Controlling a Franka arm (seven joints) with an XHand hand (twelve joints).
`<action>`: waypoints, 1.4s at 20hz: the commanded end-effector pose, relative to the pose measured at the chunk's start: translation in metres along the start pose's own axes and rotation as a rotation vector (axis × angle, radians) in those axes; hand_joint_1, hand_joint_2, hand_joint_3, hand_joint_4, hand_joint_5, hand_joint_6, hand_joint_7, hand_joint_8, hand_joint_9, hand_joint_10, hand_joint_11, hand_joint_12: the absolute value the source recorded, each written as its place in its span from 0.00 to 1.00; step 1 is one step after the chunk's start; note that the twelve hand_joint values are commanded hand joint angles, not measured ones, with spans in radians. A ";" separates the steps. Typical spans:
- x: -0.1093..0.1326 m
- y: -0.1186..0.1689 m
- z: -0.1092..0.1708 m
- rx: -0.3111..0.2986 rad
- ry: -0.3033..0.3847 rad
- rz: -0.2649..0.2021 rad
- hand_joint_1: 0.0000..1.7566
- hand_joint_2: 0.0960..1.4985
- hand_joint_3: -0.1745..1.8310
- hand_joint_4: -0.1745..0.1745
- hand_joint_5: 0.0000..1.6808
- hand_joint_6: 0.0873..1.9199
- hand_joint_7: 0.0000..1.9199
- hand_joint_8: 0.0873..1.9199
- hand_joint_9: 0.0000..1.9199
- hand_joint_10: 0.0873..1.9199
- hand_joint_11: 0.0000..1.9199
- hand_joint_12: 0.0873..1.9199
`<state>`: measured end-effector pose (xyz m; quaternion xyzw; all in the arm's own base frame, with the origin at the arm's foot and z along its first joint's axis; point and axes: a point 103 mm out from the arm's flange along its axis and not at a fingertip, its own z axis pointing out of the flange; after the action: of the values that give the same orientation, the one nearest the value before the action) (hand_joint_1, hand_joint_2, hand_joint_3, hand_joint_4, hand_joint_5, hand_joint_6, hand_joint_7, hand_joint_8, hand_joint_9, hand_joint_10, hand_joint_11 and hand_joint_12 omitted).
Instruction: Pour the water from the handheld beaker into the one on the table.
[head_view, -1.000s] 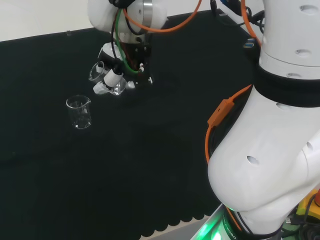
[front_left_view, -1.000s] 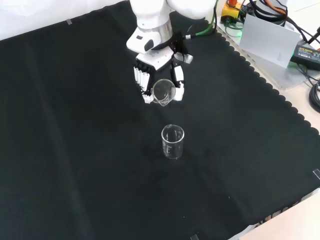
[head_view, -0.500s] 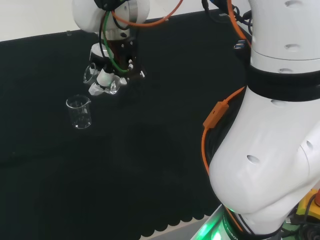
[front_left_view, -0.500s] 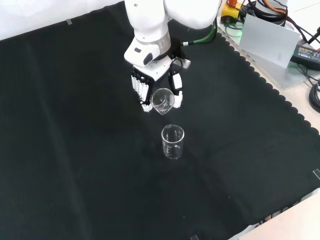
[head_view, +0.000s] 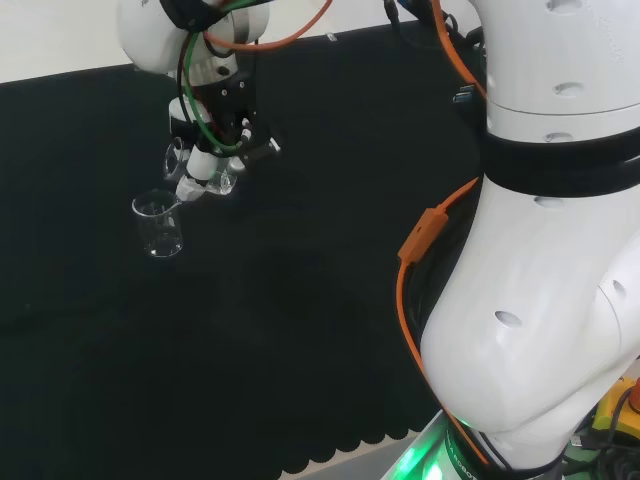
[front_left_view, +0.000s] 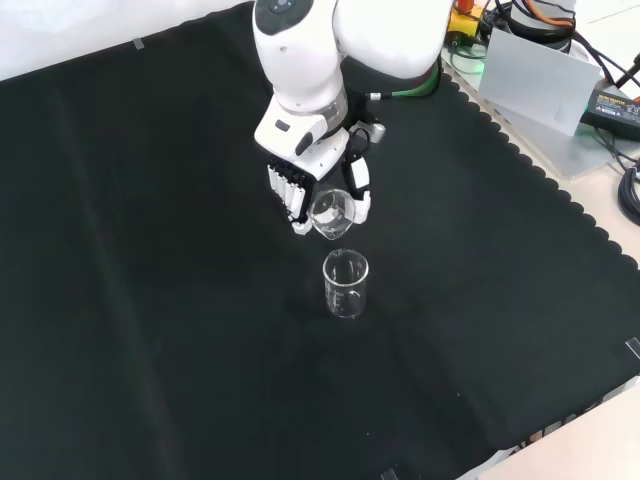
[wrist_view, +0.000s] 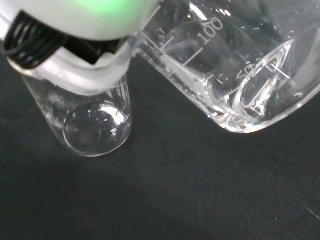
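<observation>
My hand (front_left_view: 300, 185) is shut on a clear handheld beaker (front_left_view: 329, 211), fingers on one side and thumb on the other. The beaker is tilted, its mouth turned toward the front camera. It hangs just above and behind the rim of a second clear beaker (front_left_view: 345, 284) that stands upright on the black cloth. In the head view the hand (head_view: 205, 165) with the held beaker (head_view: 177, 160) is just right of and above the standing beaker (head_view: 159, 224). Up close in the wrist view the held beaker (wrist_view: 235, 65) has water in it, and the standing beaker (wrist_view: 95, 122) looks empty.
Black cloth (front_left_view: 150, 300) covers the bench around both beakers. The arm's big white links (head_view: 540, 250) take up the right of the head view. A grey box (front_left_view: 535, 75) and cables lie off the cloth at the front view's top right.
The hand with the held beaker has moved toward the standing beaker, leftward in the head view and lower in the front view. The standing beaker has stayed put.
</observation>
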<state>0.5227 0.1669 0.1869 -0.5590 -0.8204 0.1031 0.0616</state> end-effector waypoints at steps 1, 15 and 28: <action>0.009 -0.001 0.001 0.049 -0.057 -0.003 0.67 0.35 0.51 0.40 0.72 0.43 0.82 0.38 0.78 0.35 0.68 0.37; 0.029 -0.001 -0.007 0.107 -0.164 -0.028 0.66 0.34 0.52 0.45 0.72 0.44 0.81 0.39 0.78 0.36 0.68 0.37; 0.038 0.007 -0.008 0.225 -0.266 -0.025 0.66 0.34 0.52 0.45 0.72 0.44 0.81 0.39 0.78 0.36 0.68 0.37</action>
<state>0.5172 0.2042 0.1946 -0.5230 -0.8177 0.2396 0.0208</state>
